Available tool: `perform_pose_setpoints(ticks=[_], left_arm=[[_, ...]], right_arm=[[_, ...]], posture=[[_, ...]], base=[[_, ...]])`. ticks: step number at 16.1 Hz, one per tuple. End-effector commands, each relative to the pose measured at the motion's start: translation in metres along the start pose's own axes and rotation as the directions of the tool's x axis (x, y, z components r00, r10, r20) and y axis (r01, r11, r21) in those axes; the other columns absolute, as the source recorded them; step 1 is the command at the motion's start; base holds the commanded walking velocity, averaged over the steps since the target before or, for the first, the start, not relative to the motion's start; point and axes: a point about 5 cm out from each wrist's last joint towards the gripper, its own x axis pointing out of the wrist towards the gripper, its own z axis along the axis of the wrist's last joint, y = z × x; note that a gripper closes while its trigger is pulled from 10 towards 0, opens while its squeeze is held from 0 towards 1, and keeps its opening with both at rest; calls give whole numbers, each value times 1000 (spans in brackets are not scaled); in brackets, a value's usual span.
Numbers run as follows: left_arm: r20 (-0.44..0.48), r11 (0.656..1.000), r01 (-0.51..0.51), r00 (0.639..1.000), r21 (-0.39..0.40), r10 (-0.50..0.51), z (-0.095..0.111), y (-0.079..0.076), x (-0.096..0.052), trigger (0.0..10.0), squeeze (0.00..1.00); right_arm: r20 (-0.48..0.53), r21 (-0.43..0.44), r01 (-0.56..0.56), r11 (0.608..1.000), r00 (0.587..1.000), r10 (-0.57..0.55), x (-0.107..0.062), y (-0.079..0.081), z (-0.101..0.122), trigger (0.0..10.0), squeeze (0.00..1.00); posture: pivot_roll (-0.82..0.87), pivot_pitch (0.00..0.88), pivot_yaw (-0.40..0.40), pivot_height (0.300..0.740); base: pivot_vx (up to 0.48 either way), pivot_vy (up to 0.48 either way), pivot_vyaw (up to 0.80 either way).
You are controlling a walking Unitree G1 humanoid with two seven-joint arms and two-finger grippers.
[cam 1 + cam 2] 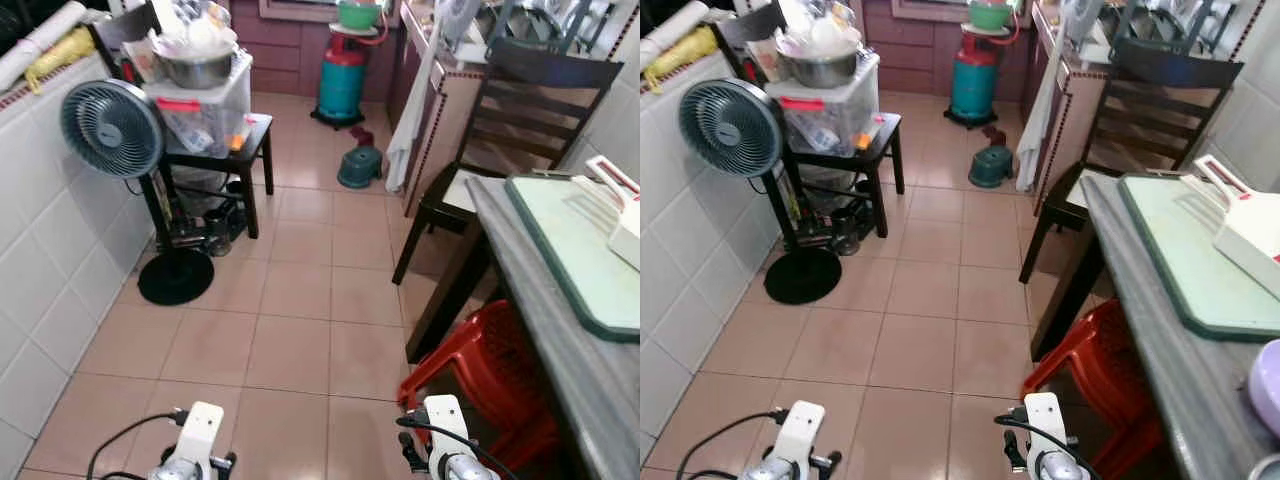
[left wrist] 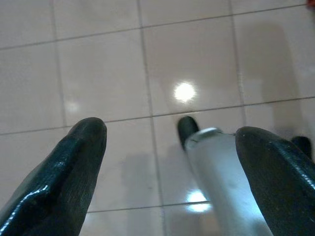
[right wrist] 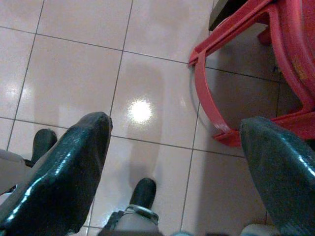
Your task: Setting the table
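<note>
Both arms hang low, left gripper (image 2: pixel 167 147) and right gripper (image 3: pixel 172 152) spread and empty; tray (image 1: pixel 560 250) on table (image 1: pixel 570 370) at frame right: judged, turn right before reaching.

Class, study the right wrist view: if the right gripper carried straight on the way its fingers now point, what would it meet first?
Probably the glossy beige tiled floor. The open right gripper points down at bare tile, with the red plastic stool off to one side, likely missed, though depth is hard to judge.
</note>
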Motion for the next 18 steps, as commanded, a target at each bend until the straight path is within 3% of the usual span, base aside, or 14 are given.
perform_pose_setpoints(ticks=[1,5,18], left_arm=[[-1,1000,9,1000,12,-9,0,-3,0,10000,0],[2,1000,12,1000,22,-12,-1,-2,0,10000,0],[9,997,12,1000,75,-13,4,-2,1,10000,0]], right_arm=[[-19,1,27,1000,999,-26,-2,-8,-7,10000,0],[-30,-3,37,999,999,-37,-3,-12,-10,10000,0],[-16,13,27,1000,1000,-27,-3,-5,-10,10000,0]], posture=[[51,0,-55,740],[49,0,-49,740],[37,0,-7,740]], base=[[0,304,0],[0,305,0],[0,364,0]])
